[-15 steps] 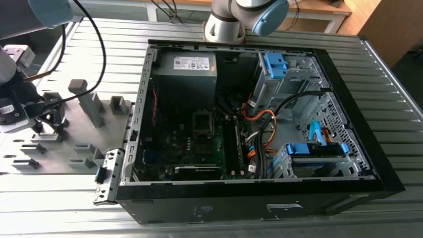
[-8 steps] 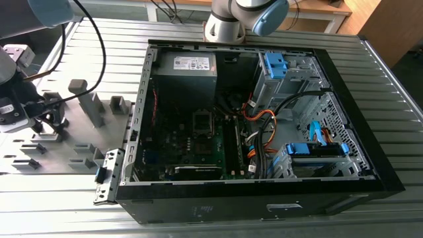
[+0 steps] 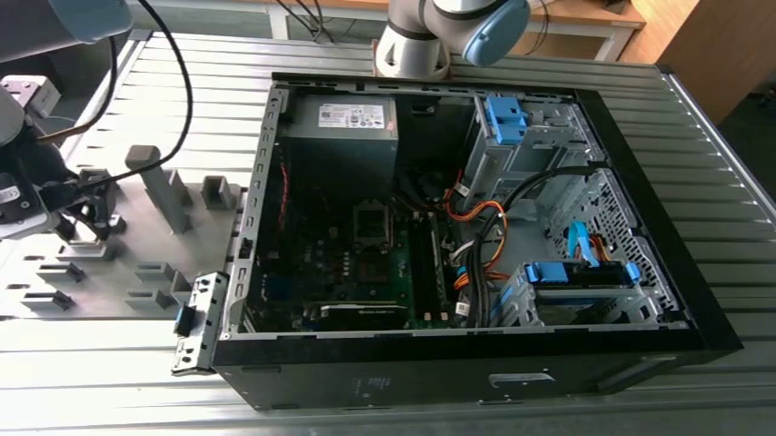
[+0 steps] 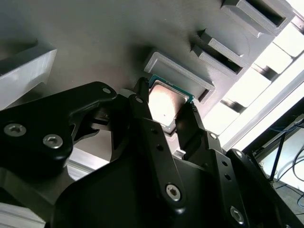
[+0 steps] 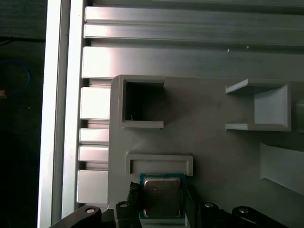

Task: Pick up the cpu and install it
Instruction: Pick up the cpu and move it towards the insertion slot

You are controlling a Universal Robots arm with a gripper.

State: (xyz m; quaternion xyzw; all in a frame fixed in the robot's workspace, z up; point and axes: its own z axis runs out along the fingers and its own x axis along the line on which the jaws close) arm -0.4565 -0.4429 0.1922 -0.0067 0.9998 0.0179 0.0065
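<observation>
The cpu [image 5: 161, 195], a small square chip with a silver-grey metal top and a green rim, sits between my gripper's [image 5: 162, 202] two black fingers [image 5: 134, 199], which press against its opposite edges. In the second wrist view the cpu [image 4: 166, 102] lies just in front of a U-shaped grey holder [image 4: 178, 73] on the fixture plate, with the gripper [image 4: 164, 111] shut on it. In the exterior view my arm [image 3: 36, 195] hangs over the grey fixture plate [image 3: 134, 272] at the exterior view's left. The open computer case [image 3: 715, 336] shows its motherboard socket [image 3: 370, 222].
The fixture plate carries several raised grey brackets and pockets [image 5: 140, 102] and upright posts [image 3: 164, 186]. Inside the case are a power supply [image 3: 345, 123], orange cables [image 3: 479, 236] and blue drive brackets [image 3: 576, 272]. A second robot base [image 3: 419, 41] stands behind the case.
</observation>
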